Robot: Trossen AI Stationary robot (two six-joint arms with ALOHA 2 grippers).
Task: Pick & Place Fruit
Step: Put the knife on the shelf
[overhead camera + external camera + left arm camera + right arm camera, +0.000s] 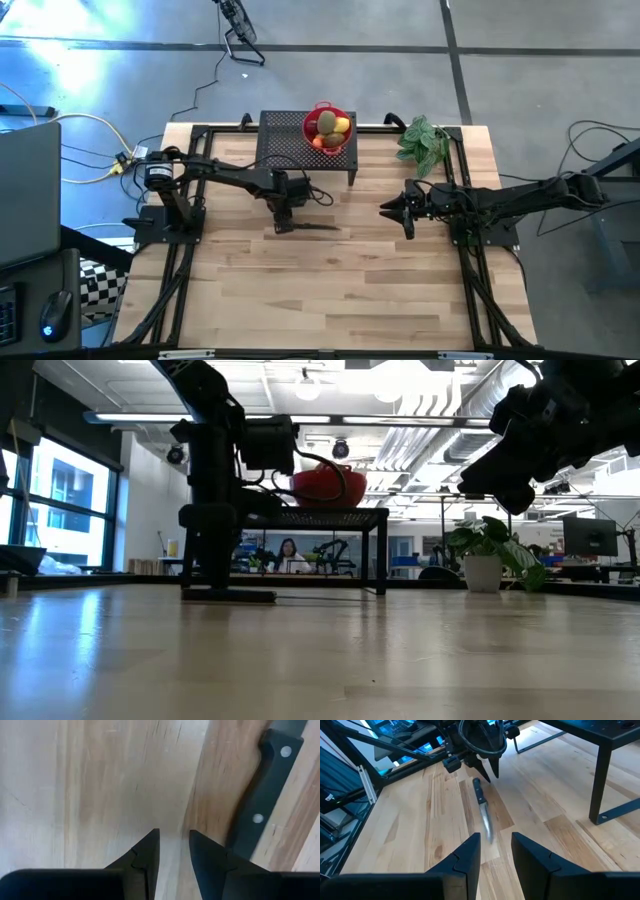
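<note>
Red bowl (327,128) holds roughly four fruit (330,127); one knife (305,227).

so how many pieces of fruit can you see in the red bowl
4 show clearly in the red bowl on the black stand: two kiwis, a lemon and a small orange one. More may lie hidden underneath.

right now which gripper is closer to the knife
The left gripper. It hangs right over the knife, at the black handle end, with nothing in it. The right gripper waits off past the blade tip, pointing at it across bare table.
</note>
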